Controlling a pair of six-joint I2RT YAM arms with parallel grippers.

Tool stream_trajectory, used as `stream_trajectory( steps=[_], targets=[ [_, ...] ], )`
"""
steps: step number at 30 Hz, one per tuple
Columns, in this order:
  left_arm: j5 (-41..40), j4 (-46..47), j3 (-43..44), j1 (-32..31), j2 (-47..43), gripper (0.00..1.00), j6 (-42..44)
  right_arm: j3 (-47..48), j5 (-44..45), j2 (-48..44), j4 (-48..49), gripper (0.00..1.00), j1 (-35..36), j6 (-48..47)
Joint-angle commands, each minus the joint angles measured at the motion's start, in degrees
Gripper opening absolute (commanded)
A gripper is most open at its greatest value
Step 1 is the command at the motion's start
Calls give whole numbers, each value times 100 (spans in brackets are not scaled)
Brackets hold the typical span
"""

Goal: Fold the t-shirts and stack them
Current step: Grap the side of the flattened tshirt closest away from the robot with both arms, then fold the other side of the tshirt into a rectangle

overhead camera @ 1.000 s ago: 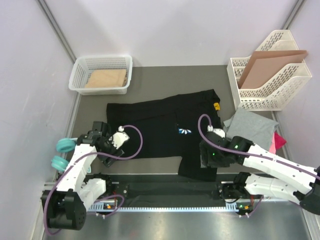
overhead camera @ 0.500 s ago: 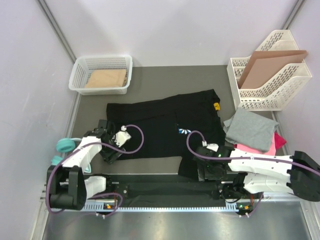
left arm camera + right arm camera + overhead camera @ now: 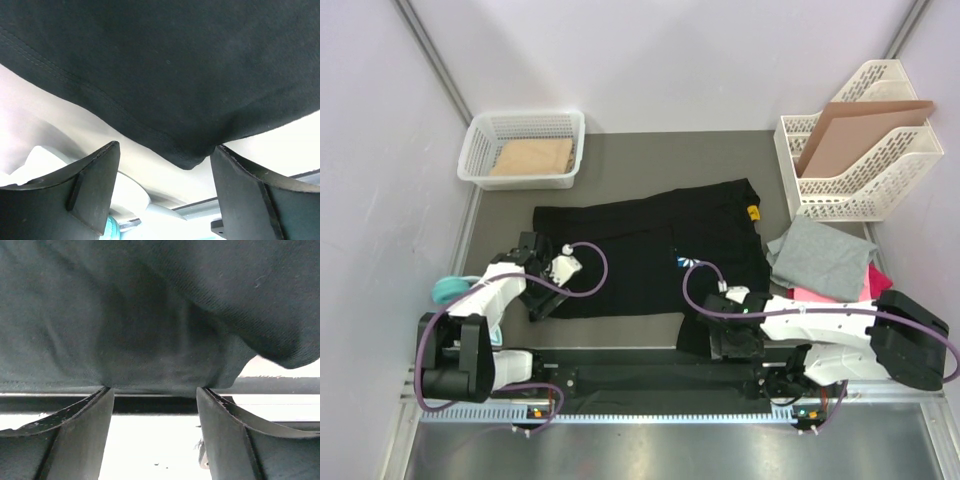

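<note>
Checking grasp readiness on the black t-shirt [image 3: 640,255]: it lies spread flat mid-table [image 3: 640,160], its near hem close to the table's near edge. The left fingers [image 3: 95,190] stand apart, with a hem corner hanging between them, unclamped. The right fingers [image 3: 80,430] are likewise apart, with the cloth edge lying across their tips.

Risks:
- Closing now may catch only a sliver of hem (the left corner sits shallow), so the cloth could slip out on lift.
- The right-side cloth looks bunched. A pinch there could take two layers and skew the fold.
- Uneven lifting could drag the shirt onto the grey t-shirt [image 3: 820,255] and pink t-shirt [image 3: 878,283] at right.

Views: only the wrist cameras show how deep the hem sits between the fingers. Only the top view shows the whole layout and the neighbouring shirts.
</note>
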Motion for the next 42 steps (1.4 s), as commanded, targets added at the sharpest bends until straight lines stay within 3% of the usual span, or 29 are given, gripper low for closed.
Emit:
stream_trajectory(
  steps=[1, 6, 8, 9, 10, 13, 21, 34, 42],
  targets=[
    [11, 635, 73, -17, 122, 76, -78, -3, 442, 117, 223, 62, 74, 168],
    [11, 803, 72, -17, 210, 66, -113, 208, 645, 267, 258, 47, 74, 132],
    [2, 803, 125, -17, 219, 56, -122, 279, 794, 232, 223, 23, 74, 167],
    [11, 803, 134, -17, 211, 40, -113, 357, 838, 197, 179, 10, 83, 202],
    [11, 794, 151, -17, 176, 32, -113, 393, 935, 110, 109, 0, 75, 220],
    [-7, 724, 292, -16, 114, 0, -131, 647, 1137, -154, -206, 0, 75, 185],
    [-33, 101, 775, -17, -246, 0, -131, 1605, 1297, -909, -1673, 0, 188, 255],
    [-95, -586, 1057, -17, -818, 8, -16, 1878, 654, -1438, -2501, 0, 750, 607],
    [-16, -937, 811, -17, -1178, 27, 10, 2326, 715, -1517, -3020, 0, 901, 730]
  ],
)
